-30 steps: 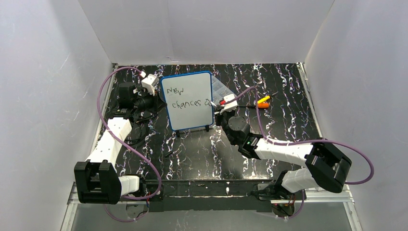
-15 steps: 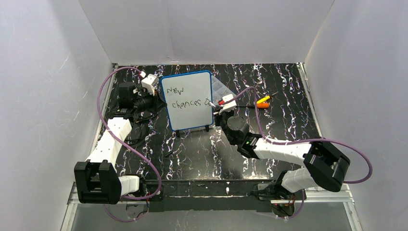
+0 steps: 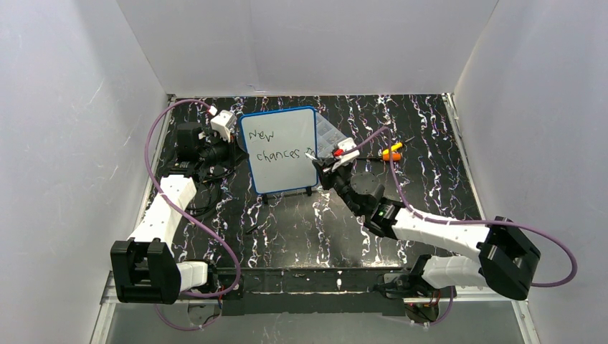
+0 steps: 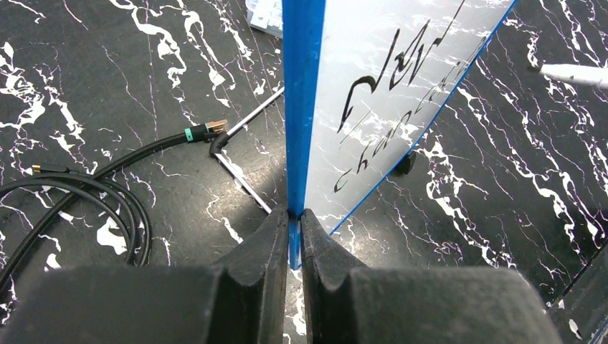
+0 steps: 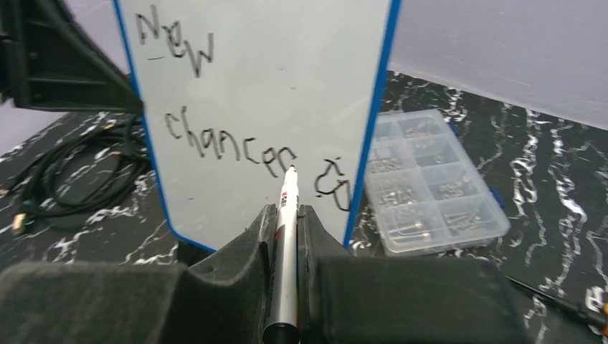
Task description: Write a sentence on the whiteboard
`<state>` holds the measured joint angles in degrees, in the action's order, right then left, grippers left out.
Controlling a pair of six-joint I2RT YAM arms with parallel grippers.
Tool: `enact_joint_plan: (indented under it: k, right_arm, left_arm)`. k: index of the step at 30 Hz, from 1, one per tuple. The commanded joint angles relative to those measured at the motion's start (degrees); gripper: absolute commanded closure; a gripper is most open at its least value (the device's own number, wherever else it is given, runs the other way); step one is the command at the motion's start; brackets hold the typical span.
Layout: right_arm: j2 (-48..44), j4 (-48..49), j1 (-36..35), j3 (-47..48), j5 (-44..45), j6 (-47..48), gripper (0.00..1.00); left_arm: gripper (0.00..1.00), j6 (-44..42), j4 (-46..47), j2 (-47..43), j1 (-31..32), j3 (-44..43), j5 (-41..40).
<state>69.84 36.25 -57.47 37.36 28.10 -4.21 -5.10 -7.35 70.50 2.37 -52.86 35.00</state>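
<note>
The whiteboard [image 3: 279, 154], white with a thin blue frame, stands upright on the black marbled table. The sentence [image 3: 274, 145] reads "New chances", with a further letter at the right edge. My left gripper [image 3: 239, 150] is shut on the whiteboard's left edge [image 4: 301, 107], its jaws [image 4: 295, 215] pinching the blue frame. My right gripper [image 3: 328, 167] is shut on a silver marker [image 5: 285, 236] in front of the whiteboard's face [image 5: 258, 93]. The marker tip [image 5: 290, 170] points just below the end of "chances" [image 5: 229, 147]. I cannot tell whether it touches.
A clear plastic compartment box [image 3: 331, 136] with small metal parts lies behind the board's right edge and shows in the right wrist view [image 5: 430, 179]. An orange-handled tool [image 3: 391, 152] lies to the right. Black cables [image 4: 86, 186] coil left of the board. White walls enclose the table.
My right arm has swung: its elbow moved right and toward the near edge, and the wrist turned, the marker tip staying near the board's right edge. The left arm and the board have not moved.
</note>
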Motion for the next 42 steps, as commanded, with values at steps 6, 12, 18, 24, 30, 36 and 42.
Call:
enact_joint_plan:
  k: [6,12,18,24,30,36,42]
  right_arm:
    - [8.4,3.0,-5.3,6.1,-8.8,-3.5,0.99]
    - [16.2,8.1,-8.1,9.0,-7.6,-2.7,0.99]
    - [21.5,14.0,-8.7,10.0,-3.9,-1.9,0.99]
    - [24.7,16.5,-8.7,10.9,0.2,-1.0,0.99]
    - [26.9,17.6,-8.7,11.7,2.6,-0.2,0.99]
    - [28.2,18.3,-8.7,12.7,2.7,1.0,0.99]
    - [29.3,17.6,-8.7,13.4,1.5,1.7,0.99]
  left_arm:
    - [1.0,0.5,1.6,-1.4,0.1,0.5,1.8]
    - [1.0,0.6,1.8,-1.2,0.1,0.4,1.8]
    - [1.0,0.6,1.7,-1.2,0.1,0.3,1.8]
    - [1.0,0.6,1.7,-1.1,0.1,0.2,1.9]
    - [1.0,0.6,1.7,-0.9,0.1,0.1,2.1]
    - [1.0,0.6,1.7,-0.8,0.1,0.1,2.1]
    - [1.0,0.6,1.7,-0.7,0.1,0.2,2.1]
